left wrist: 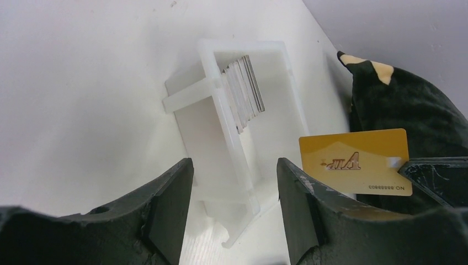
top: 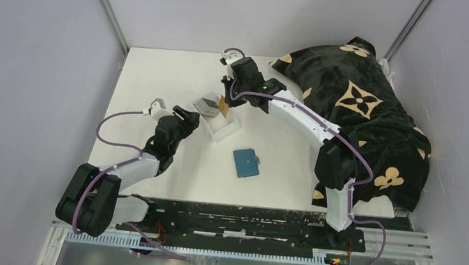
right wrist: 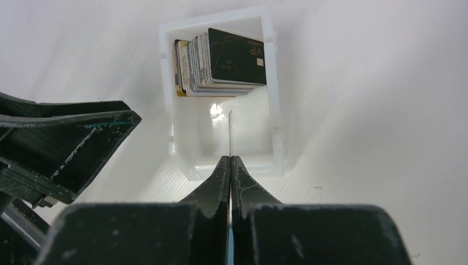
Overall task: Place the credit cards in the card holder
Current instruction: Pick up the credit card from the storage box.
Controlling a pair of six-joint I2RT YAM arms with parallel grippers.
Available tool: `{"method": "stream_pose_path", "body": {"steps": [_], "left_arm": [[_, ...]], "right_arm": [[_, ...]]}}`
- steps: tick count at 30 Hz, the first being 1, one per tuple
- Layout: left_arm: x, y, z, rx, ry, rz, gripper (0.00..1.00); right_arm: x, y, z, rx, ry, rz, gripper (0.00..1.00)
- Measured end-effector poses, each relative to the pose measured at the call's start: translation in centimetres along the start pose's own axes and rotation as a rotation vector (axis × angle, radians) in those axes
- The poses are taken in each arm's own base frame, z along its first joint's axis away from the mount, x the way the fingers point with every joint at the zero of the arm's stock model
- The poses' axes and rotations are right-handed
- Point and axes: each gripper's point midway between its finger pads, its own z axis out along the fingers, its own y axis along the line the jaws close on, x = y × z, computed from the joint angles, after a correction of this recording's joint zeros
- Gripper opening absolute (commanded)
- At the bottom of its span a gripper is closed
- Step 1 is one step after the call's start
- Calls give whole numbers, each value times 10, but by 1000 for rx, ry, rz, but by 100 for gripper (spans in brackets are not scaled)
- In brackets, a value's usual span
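Observation:
A gold credit card (left wrist: 353, 160) hangs edge-up over the clear tray (top: 226, 128), pinched by my right gripper (right wrist: 230, 160), which is shut on it; in the right wrist view the card (right wrist: 229, 132) shows only as a thin edge. The other credit cards (right wrist: 221, 61) stand as a stack at one end of the tray, a dark one in front. My left gripper (left wrist: 234, 165) is open just beside the tray's near end, holding nothing. The teal card holder (top: 246, 162) lies closed on the table, in front of the tray and apart from both grippers.
A black cloth with tan flower marks (top: 362, 111) covers the right back of the table, under and behind the right arm. The left gripper's finger (right wrist: 66, 138) sits close to the tray's left side. Grey walls surround the white table (top: 159, 81).

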Motion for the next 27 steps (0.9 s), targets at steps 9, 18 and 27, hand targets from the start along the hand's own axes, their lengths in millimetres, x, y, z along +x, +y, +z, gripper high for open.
{"method": "stream_pose_path", "body": {"steps": [9, 18, 27], "left_arm": [[2, -25, -16, 157, 30, 55, 66], [11, -78, -53, 490, 97, 148, 66], [42, -104, -101, 764, 223, 225, 67]], "right_arm": [[16, 10, -45, -70, -9, 28, 1], [58, 26, -86, -193, 40, 91, 1], [82, 45, -130, -316, 42, 165, 1]]}}
